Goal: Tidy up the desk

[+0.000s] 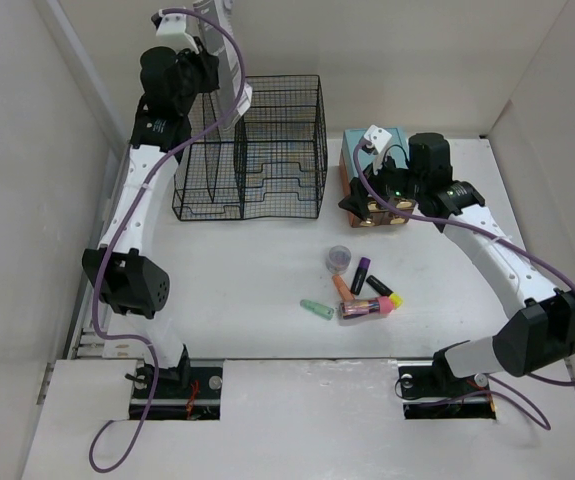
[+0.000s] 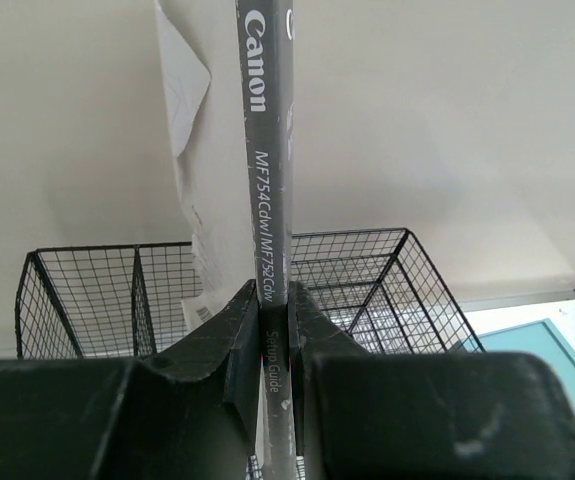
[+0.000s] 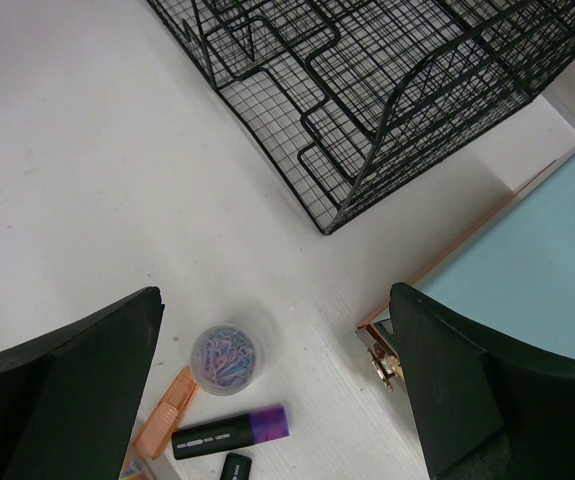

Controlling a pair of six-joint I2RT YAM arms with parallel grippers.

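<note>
From the top camera, the white desk (image 1: 247, 270) spreads under and all around the black wire file rack (image 1: 257, 150), which stands toward its far side. The left gripper (image 1: 212, 88) hangs above the rack's left end, clenched on a grey booklet (image 1: 225, 50) held upright over the wires. The right gripper (image 1: 379, 205) sits to the right of the rack, beside a teal-topped drawer box (image 1: 392, 138). A scatter of markers (image 1: 367, 295) lies in front of the rack, toward its right.

On the left wrist camera, the left gripper (image 2: 272, 370) pinches the booklet (image 2: 265, 150) by its spine, and the rack (image 2: 367, 280) sits below and behind.

On the right wrist camera, the right gripper (image 3: 275, 300) is spread wide, grasping nothing. Small items on the desk (image 3: 67, 150) show between its fingers (image 3: 77, 390). A tub of paper clips (image 3: 225, 353) and a purple highlighter (image 3: 232, 430) lie near the rack's (image 3: 367, 100) corner, with the drawer box (image 3: 527, 260) just beside that corner.
</note>
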